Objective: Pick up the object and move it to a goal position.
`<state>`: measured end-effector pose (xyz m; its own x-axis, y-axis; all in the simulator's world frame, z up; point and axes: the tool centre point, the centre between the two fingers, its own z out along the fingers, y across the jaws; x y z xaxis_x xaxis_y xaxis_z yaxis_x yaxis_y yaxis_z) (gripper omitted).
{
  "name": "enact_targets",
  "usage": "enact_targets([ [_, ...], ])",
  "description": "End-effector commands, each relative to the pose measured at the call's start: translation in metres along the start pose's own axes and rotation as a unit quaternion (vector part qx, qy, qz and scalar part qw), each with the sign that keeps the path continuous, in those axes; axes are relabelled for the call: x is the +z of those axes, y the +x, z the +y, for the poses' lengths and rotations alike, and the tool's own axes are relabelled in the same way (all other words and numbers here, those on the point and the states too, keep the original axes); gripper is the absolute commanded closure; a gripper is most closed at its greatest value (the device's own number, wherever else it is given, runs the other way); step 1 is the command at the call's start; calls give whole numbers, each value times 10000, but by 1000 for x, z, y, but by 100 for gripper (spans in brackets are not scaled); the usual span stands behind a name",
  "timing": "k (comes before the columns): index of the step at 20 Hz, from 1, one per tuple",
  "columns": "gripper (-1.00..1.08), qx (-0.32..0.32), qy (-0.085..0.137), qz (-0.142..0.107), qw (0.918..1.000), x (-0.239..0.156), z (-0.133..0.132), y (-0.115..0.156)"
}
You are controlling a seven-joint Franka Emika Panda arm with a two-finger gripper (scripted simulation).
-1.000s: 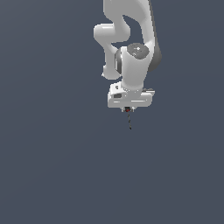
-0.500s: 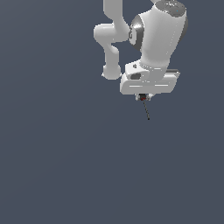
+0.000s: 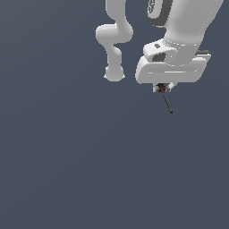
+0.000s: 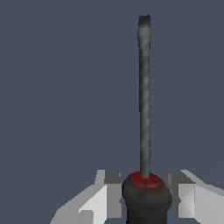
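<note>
The thin dark grey stick with a red collar and dark rounded knob at one end (image 3: 166,100) hangs tilted beneath the white parallel-jaw gripper (image 3: 162,88), high over the plain slate-grey floor (image 3: 89,170). In the wrist view the gripper's two pale fingers (image 4: 107,194) are closed against the knob end from both sides, the shaft pointing away from the gripper.

The stick (image 3: 167,102) is hanging from the hand (image 3: 162,89), its red end (image 3: 161,90) sitting up between the fingers and its thin dark grey shaft pointing down and slanting toward the exterior view's right. In the wrist view the stick (image 4: 145,100) is showing a dark, rounded butt with a red collar (image 4: 145,180) where the shaft begins, and a blunt tip at the far end.
</note>
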<state>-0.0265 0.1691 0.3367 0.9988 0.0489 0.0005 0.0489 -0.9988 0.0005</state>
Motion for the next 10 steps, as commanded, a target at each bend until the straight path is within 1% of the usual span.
enact_targets([
  [1,108,3,3,-2,10000,-11,-5,3],
  [10,108,3,3,-2,10000,-23,-12,8],
])
